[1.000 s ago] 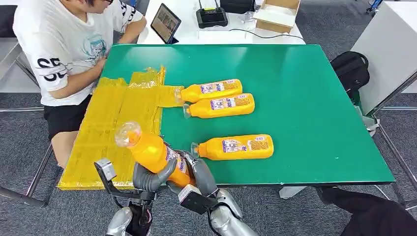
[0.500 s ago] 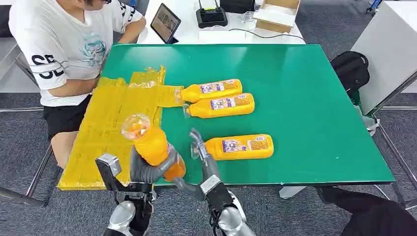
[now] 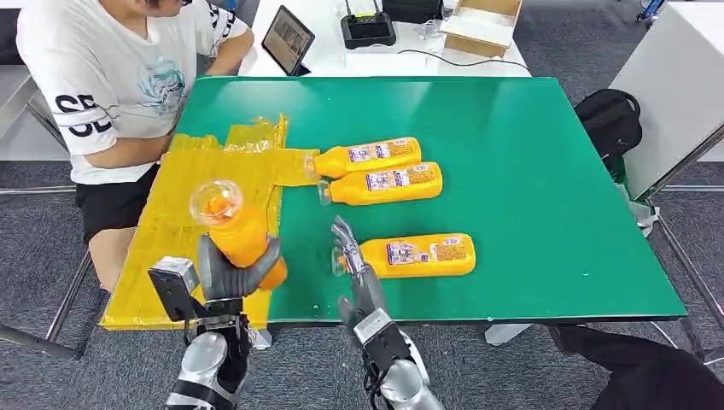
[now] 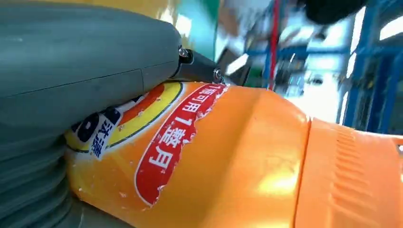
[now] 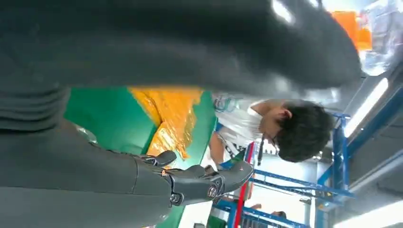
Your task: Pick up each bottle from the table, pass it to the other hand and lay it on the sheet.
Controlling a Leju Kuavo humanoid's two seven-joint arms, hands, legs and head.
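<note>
Orange bottle, clear-capped plastic (image 3: 237, 235), stands tilted in the left hand (image 3: 229, 275), whose grey fingers wrap its lower body above the near edge of the crinkled yellow plastic sheet (image 3: 183, 213) at the green table's (image 3: 512, 154) near-left corner. The right hand (image 3: 354, 265) is empty, fingers straight and apart, just beside the cap of another orange bottle (image 3: 414, 255) lying near the front edge. Two more orange bottles (image 3: 376, 171) lie side by side mid-table, caps at the sheet's edge. A person in a white T-shirt (image 3: 111, 77) sits at the left edge.
</note>
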